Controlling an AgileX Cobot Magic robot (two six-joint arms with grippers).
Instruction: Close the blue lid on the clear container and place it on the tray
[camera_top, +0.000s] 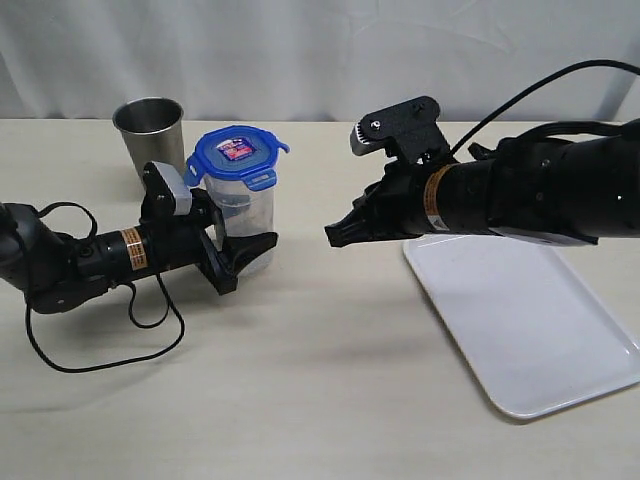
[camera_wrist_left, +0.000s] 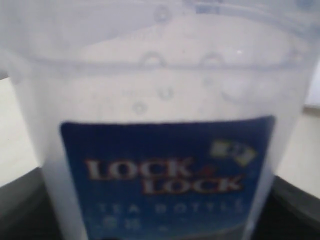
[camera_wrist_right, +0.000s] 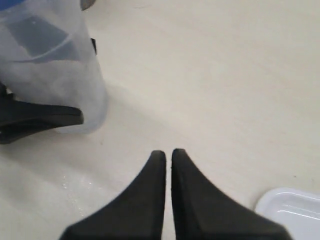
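Grip: left gripper (camera_top: 243, 248) straddles the container (camera_top: 245, 205) low down, jaws wide apart; firm contact cannot be confirmed. Close evenly, keeping the container upright. On top sits the lid (camera_top: 236, 152), side flaps flared. Further right, the right gripper (camera_top: 335, 233), closed and empty, hovers near the tray (camera_top: 560, 370).

Exterior high, overlooking whole table (camera_top: 300, 420); left wrist close-up on clear container (camera_wrist_left: 160, 100); right wrist sees it farther off
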